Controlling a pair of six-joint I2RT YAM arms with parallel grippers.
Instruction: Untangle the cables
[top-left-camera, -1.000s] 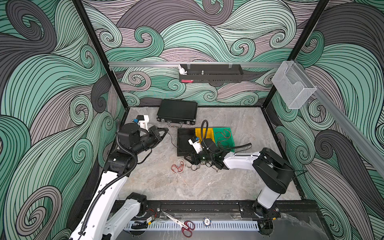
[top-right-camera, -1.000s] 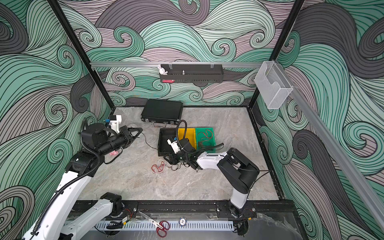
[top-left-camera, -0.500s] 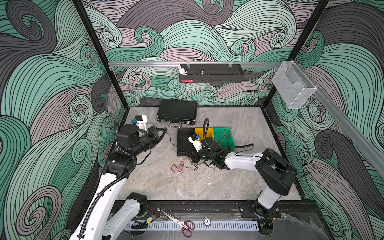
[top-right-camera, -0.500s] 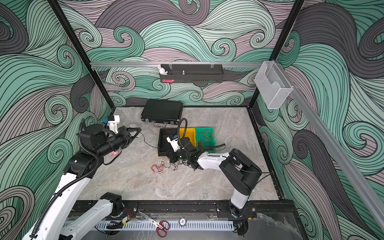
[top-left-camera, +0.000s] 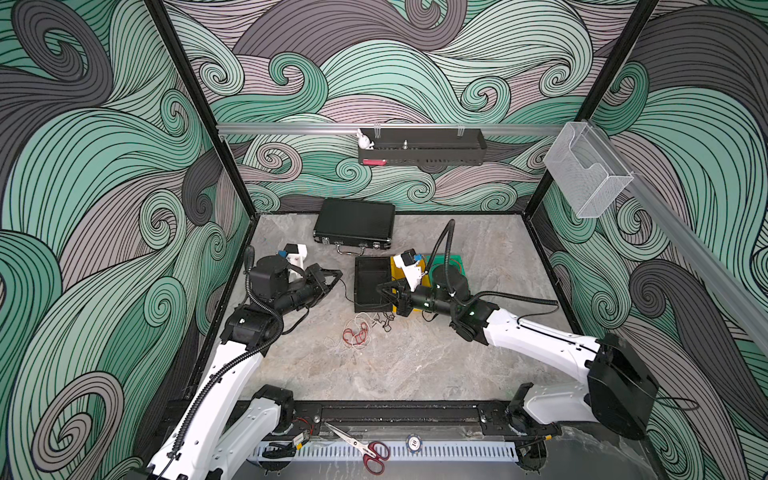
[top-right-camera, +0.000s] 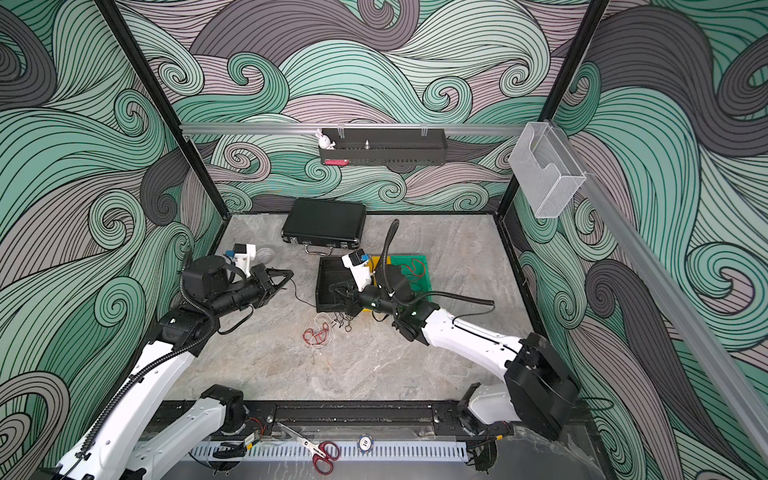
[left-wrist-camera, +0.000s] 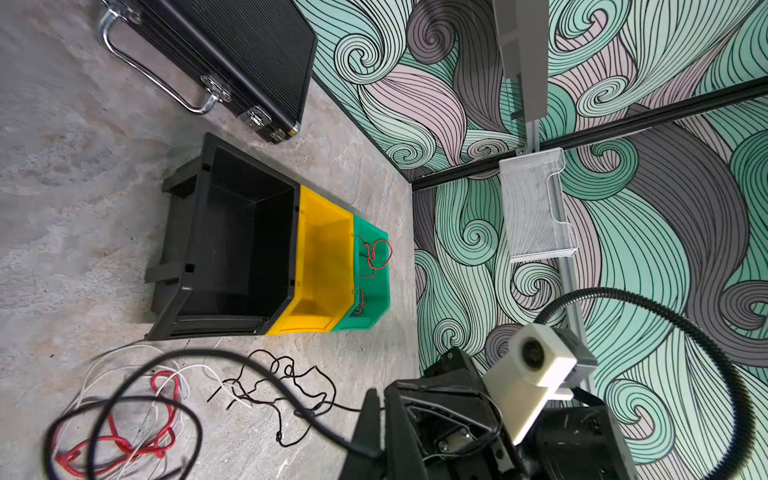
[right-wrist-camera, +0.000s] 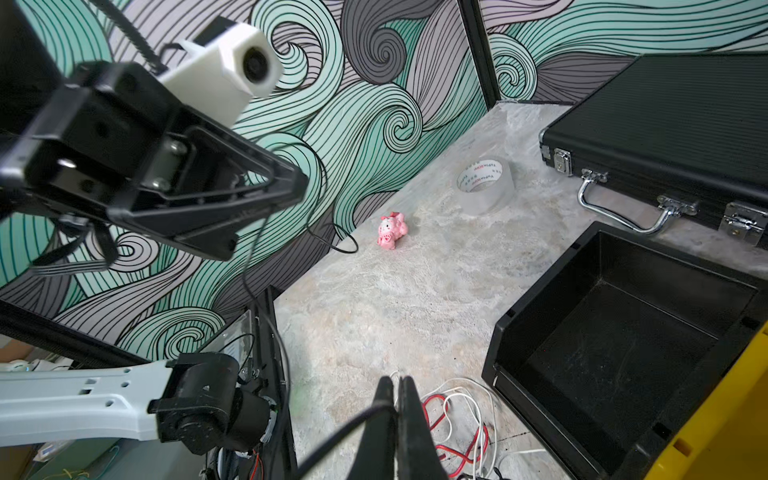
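On the grey tabletop (top-left-camera: 415, 365), just in front of the black bin (top-left-camera: 368, 286): cables (top-left-camera: 355, 332) in a loose tangle, all thin as string. Red loops in the middle, white strands draped over and around them, kinked black strands on the side toward the right arm.

Left hand (top-left-camera: 337, 274): closed, raised off the tabletop near the left wall, pinching a black cable (left-wrist-camera: 208, 353). Sags from there in a slack curve toward the right hand (right-wrist-camera: 397, 395). Fingers there pressed tight together, raised well above the tabletop, clamping the same black cable.

Touching the black bin in a row: yellow bin (left-wrist-camera: 324, 249), then green bin (left-wrist-camera: 374, 303) with another red cable (left-wrist-camera: 376, 253) inside. Behind these, a closed black carrying case (top-left-camera: 355, 222). Near the left wall, a roll of clear tape (right-wrist-camera: 484, 183) and a small pink toy (right-wrist-camera: 390, 230), well apart from the tangle. Red-handled scissors (top-left-camera: 368, 451) on the front rail.

Bins close behind the tangle; bare tabletop in front of it, open right up to the front rail.
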